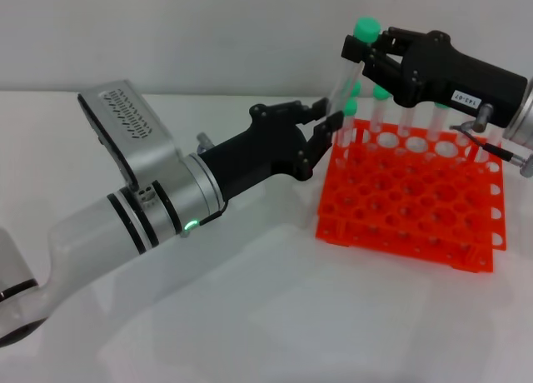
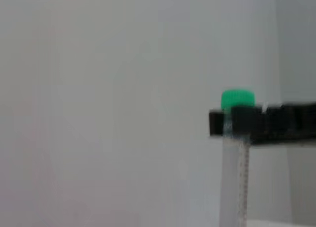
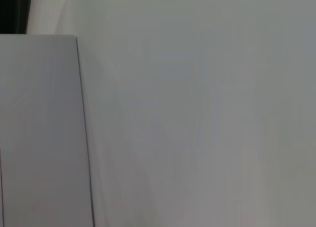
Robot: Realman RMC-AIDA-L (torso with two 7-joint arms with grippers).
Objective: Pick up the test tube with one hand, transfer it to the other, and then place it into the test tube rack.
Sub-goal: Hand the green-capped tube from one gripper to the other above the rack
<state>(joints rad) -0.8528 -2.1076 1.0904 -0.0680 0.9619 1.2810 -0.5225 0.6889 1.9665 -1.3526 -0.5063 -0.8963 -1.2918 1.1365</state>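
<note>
Green-capped test tube (image 1: 348, 71) (tilted) — right gripper (image 1: 366, 57) clamping, left gripper (image 1: 325, 126) too

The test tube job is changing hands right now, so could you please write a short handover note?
Right tool: shut on the test tube just below its green cap, holding it in the air over the rack's far-left corner.
Left tool: at the tube's lower end, fingers shut on it, so the handover is not yet finished.
Test tube rack: on the table, several green-capped tubes standing in its back row.
Done: pickup, right tool's grip on the tube.
Left: open and clear the left tool, then lower the tube into a free hole.
</note>
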